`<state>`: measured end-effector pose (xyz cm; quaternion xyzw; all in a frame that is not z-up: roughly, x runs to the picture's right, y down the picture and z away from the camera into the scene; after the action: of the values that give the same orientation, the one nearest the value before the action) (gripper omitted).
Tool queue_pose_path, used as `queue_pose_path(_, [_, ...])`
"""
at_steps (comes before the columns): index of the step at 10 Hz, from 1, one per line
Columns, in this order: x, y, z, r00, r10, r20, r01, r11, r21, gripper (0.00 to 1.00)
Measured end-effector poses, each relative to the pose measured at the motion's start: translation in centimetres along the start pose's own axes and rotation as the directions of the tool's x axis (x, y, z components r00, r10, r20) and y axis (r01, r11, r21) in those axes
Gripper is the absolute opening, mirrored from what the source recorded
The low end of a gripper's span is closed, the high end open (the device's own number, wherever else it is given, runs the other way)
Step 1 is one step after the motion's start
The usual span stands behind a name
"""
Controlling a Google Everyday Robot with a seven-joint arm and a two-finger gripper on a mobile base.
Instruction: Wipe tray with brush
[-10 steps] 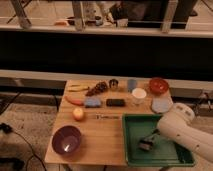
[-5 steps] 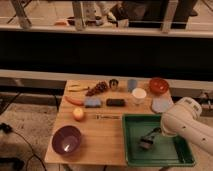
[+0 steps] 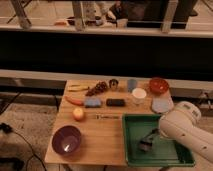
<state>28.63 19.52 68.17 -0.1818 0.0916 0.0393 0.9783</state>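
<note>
My gripper point(image 3: 150, 138) is well above the tray point(image 3: 134, 131) at the bench's point(image 3: 107, 141) front right corner, the brush point(image 3: 145, 146) near the tray's middle; whether my jaws clamp it I cannot tell. I judge no wiping is in hand. The brush seems head-down, long axis leaning toward the far right.
</note>
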Motion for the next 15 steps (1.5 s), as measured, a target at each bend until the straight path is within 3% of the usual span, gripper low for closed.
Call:
queue_pose_path(1, [0.2,0.1,-0.1,1.000,-0.002,-0.002,0.002,1.000,0.007,0.02])
queue_pose_path(6, [1.8,-0.3,1.5,1.000,0.020,-0.014,-0.020,1.000,-0.004,0.51])
queue_pose_path(9, [0.9,0.1,2.5,1.000,0.006,-0.016,-0.007,1.000,-0.015,0.78])
queue_pose_path(15, [-0.3,0.6,2.2,1.000,-0.017,0.013,0.018,1.000,-0.026,0.80])
